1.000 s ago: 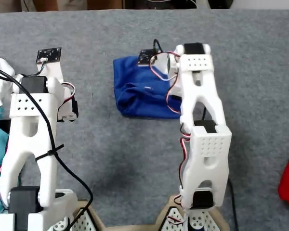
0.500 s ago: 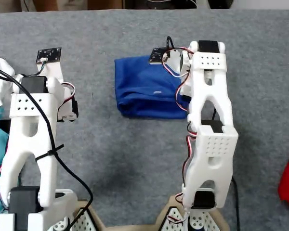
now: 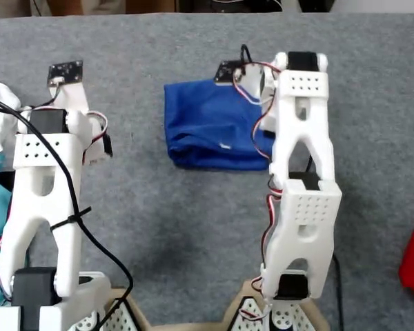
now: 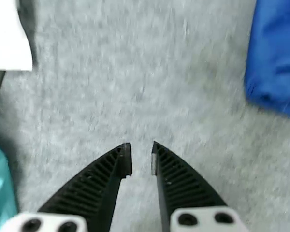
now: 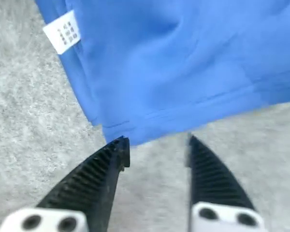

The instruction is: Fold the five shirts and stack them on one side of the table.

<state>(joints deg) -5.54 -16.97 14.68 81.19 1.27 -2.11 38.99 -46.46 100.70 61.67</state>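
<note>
Blue shirt (image 3: 210, 127) lies folded in the middle of the table (image 3: 159, 221), my right gripper (image 5: 156, 144) wide open and empty at its edge and my left gripper (image 4: 141, 157) barely parted and empty beside it, so I judge the next move is pinching that edge to carry it aside.

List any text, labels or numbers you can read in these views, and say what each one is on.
Unreadable: rows of dark print on the small white sewn-in tag of the folded blue fabric shirt, too small and blurred to make out.
Nothing else: no other word, number or sign can be read in these views.
</note>
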